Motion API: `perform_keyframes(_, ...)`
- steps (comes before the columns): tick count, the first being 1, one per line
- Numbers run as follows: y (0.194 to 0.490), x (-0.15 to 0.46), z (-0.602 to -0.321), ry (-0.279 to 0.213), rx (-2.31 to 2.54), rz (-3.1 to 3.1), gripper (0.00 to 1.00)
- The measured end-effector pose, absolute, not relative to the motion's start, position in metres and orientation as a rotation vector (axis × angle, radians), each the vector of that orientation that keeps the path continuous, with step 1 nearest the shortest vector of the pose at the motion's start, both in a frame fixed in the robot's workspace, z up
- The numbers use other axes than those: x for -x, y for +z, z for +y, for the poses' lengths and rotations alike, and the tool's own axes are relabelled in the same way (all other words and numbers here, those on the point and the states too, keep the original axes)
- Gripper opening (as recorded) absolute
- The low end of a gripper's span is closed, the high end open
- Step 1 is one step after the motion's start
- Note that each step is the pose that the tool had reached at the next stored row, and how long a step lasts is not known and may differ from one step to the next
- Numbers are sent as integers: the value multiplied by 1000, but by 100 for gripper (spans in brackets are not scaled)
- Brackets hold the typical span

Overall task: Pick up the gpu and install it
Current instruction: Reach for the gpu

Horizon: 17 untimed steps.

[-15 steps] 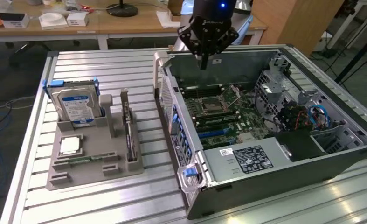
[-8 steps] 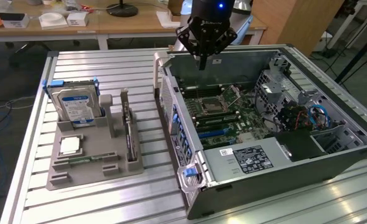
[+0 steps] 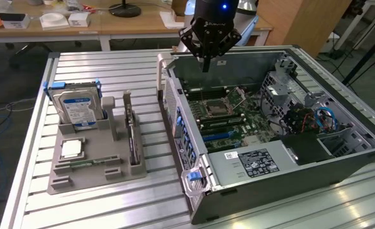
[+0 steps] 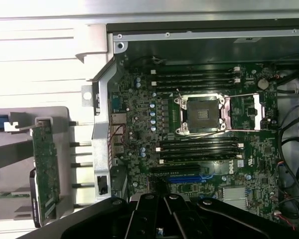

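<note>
gpu [image 3: 134, 143] upright in grey holder [image 3: 86, 179]

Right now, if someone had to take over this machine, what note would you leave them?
Gripper: shut, empty, hanging over the open grey metal computer case.
Gpu, a thin dark green card with silver bracket: upright in the grey plastic holder, to the exterior view's left of the case.
Done: nothing yet.
Left: pick-up and installing.
</note>
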<state>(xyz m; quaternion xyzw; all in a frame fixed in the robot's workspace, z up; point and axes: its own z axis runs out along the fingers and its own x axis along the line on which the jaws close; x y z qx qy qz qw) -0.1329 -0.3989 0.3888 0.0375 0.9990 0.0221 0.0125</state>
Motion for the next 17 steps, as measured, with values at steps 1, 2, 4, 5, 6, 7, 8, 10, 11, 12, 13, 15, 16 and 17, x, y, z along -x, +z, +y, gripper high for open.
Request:
perform_keyframes(1,389,133,-399,69,-117,3114,11)
perform_keyframes(2,388,134,-399,69,-117,3114,11)
perform_keyframes(4,388,134,-399,69,-117,3114,11)
perform_keyframes(5,388,135,-399,69,-117,3114,11)
perform_keyframes(6,388,135,-399,69,-117,3114,11)
perform_keyframes(7,388,135,-399,69,-117,3114,11)
perform_keyframes(8,388,135,-399,69,-117,3114,11)
perform_keyframes(10,387,136,-399,69,-117,3114,11)
perform_keyframes(11,387,136,-399,69,-117,3114,11)
perform_keyframes(12,387,136,-399,69,-117,3114,11)
perform_keyframes(13,387,136,-399,69,-117,3114,11)
perform_keyframes(15,387,137,-399,69,-117,3114,11)
perform_keyframes(16,387,137,-399,69,-117,3114,11)
perform_keyframes(17,387,137,-399,69,-117,3114,11)
